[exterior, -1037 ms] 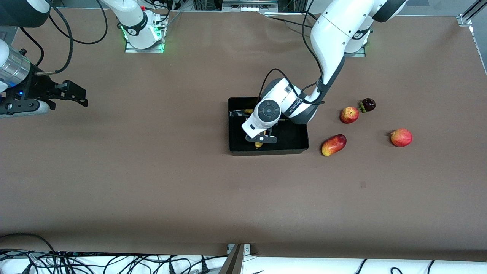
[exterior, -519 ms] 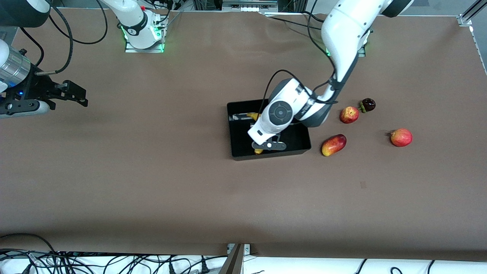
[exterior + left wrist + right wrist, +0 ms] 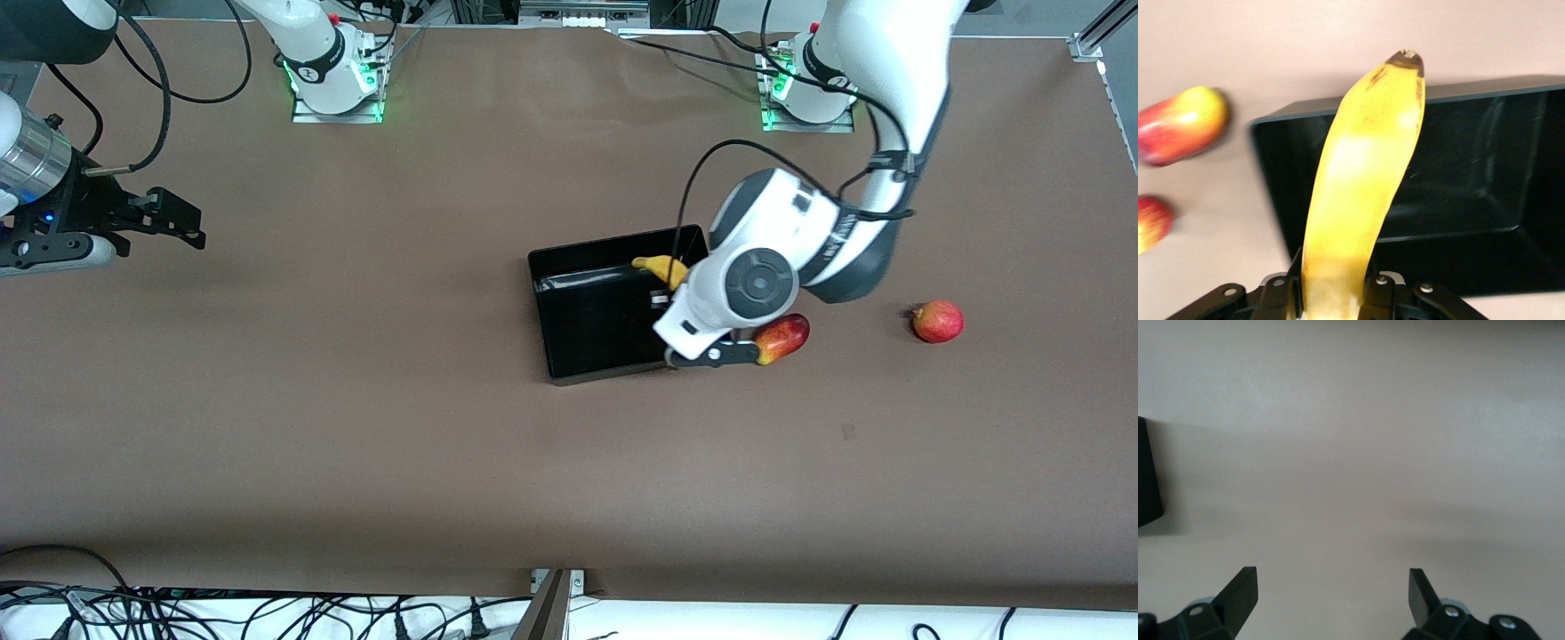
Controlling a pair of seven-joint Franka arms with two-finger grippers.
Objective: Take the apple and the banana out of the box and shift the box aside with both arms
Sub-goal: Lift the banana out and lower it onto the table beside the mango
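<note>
A big brown table (image 3: 356, 427) fills the view, with wires along its near edge; 2 white arms stand at the top.

The left gripper (image 3: 711, 354) is shut tight on the banana (image 3: 1361, 193); the banana is up in the air, and 1 end sticks out over the box (image 3: 582, 333); the gripper itself hangs over the box's wall at the left arm's end, right above a red and yellow mango (image 3: 782, 338) that lies just beside the box. A round red fruit with a nub (image 3: 938, 321) sits on the table farther out toward the left arm's end. The apple cannot be seen from the front; the left arm covers that spot; I think the red fruit at the edge of the left wrist view may be it, but I cannot tell.

The right gripper (image 3: 1331, 593) has its fingers wide apart with nothing in them; it waits over bare table near the right arm's end.

What could go wrong; the banana is held only near its middle, so it might swing or slip out if the arm moves fast. If it comes down here, it may bump the mango and make it roll. The box looks a bit crooked, so the 2 arms may find its walls harder to line up with.
</note>
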